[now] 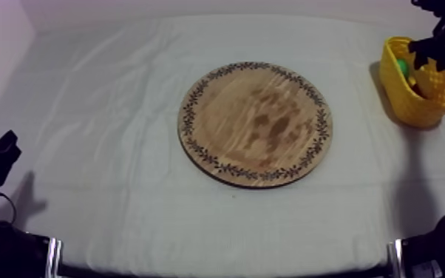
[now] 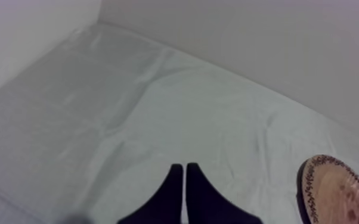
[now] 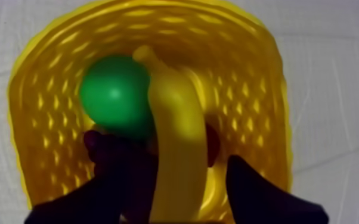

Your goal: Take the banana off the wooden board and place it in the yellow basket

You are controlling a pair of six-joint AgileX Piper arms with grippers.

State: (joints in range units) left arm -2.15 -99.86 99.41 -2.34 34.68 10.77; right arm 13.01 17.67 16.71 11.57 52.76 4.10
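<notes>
Right gripper [image 3: 185,179]: hung directly over the yellow basket [image 1: 418,103] near the far right corner of the table [image 1: 107,111], fingers apart on either side of the banana [image 3: 179,137] (loose, not clamped). Found the banana lying inside the basket, right beside a round green fruit [image 3: 115,95]. Left gripper [image 2: 185,170]: sat low by the table's near left corner, fingers pressed together in a narrow wedge on nothing, with the round wooden board [image 1: 255,124] mid-table, well apart from the basket.

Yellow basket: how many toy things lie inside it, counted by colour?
Green: 1, round green fruit
Yellow: 1, banana
Dark: 1, dark lump beneath the banana, kind unclear
Red: 1, red thing partly beneath the banana, kind unclear
Total: 4
</notes>
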